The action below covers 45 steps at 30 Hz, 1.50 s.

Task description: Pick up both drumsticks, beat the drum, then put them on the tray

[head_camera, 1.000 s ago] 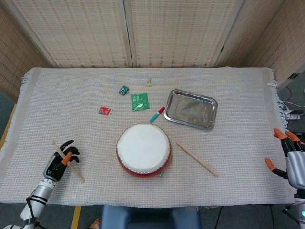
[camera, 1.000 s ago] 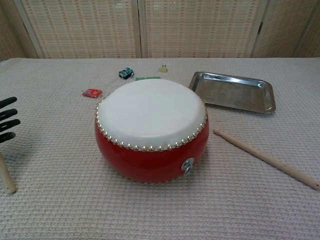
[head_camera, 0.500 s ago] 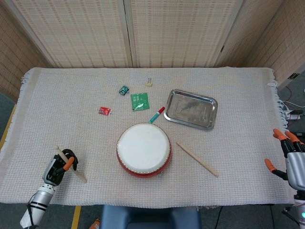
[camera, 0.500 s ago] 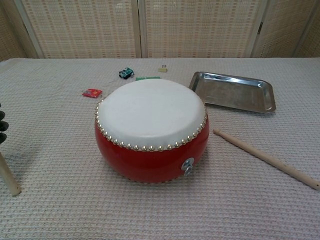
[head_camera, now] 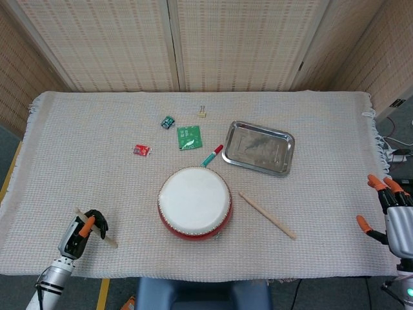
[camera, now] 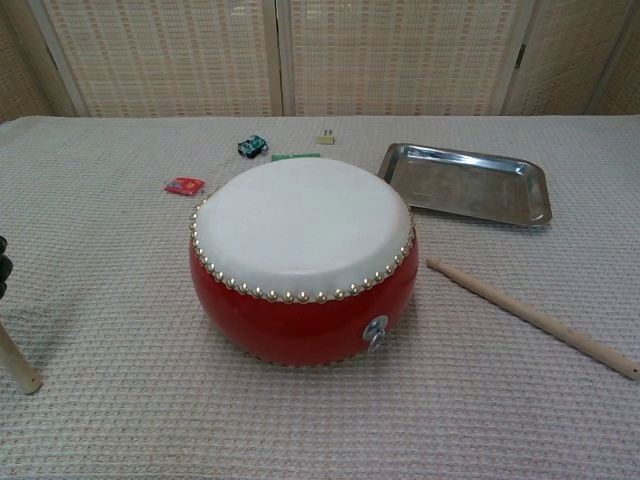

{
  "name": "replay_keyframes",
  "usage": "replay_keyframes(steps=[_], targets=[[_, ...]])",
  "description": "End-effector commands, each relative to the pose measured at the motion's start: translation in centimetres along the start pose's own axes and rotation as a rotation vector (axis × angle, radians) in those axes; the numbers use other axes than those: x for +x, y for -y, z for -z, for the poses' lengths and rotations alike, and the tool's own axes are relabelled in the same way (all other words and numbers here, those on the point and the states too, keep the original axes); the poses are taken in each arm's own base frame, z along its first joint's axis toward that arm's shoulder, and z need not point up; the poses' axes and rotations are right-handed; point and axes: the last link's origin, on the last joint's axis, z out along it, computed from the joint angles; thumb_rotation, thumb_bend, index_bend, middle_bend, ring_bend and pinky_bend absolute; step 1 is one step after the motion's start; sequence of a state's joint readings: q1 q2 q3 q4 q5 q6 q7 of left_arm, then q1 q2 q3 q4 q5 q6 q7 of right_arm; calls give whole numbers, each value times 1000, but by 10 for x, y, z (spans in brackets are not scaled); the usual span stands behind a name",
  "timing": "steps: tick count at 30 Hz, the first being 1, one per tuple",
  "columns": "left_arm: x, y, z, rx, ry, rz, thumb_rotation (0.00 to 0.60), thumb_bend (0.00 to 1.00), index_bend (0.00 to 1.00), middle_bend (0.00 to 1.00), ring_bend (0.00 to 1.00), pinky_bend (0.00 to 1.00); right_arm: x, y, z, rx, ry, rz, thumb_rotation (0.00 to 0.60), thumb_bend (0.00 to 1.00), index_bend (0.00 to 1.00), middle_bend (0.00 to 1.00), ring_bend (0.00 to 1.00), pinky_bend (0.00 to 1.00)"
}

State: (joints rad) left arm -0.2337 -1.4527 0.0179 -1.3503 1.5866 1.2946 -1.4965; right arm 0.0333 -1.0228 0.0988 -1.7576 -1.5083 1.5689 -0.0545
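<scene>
- Head view: the left hand point(head_camera: 82, 231), at the table's near-left corner, curls its dark fingers around a pale wooden drumstick point(head_camera: 103, 236) whose long axis runs from upper left to lower right.
- The second wooden drumstick point(head_camera: 267, 215) lies free on the woven cloth, right of the red drum with the white skin point(head_camera: 194, 202), angled from the drum down to the right.
- The silver metal tray point(head_camera: 259, 148) sits behind it.
- The right hand point(head_camera: 392, 216), off the right edge, holds nothing, its orange-tipped fingers spread.
- Chest view: a sliver of the left hand's dark fingers shows at the left edge, above the held stick's tip resting on the cloth; the free stick point(camera: 530, 316) slants toward the lower right.
</scene>
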Motion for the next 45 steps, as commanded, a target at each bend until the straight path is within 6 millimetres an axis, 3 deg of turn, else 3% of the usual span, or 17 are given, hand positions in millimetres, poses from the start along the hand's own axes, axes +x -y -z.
replay_keyframes(steps=[1,23,36,45], targets=[[-3,5,5,-1,6,-50,326,351,570,646,562,679,0,0,0,-1,0,-1,600,175,111,220,98,260],[-13,38,11,45,20,-155,358,353,626,684,597,699,-1,3,-2,-5,4,-7,600,175,111,221,98,260],[-17,47,5,61,22,-163,369,354,638,690,598,699,0,4,-1,-11,2,-3,600,175,111,221,98,260],[-19,53,5,57,12,-171,386,355,701,735,629,700,2,3,0,-16,-9,-3,600,175,111,221,98,260]])
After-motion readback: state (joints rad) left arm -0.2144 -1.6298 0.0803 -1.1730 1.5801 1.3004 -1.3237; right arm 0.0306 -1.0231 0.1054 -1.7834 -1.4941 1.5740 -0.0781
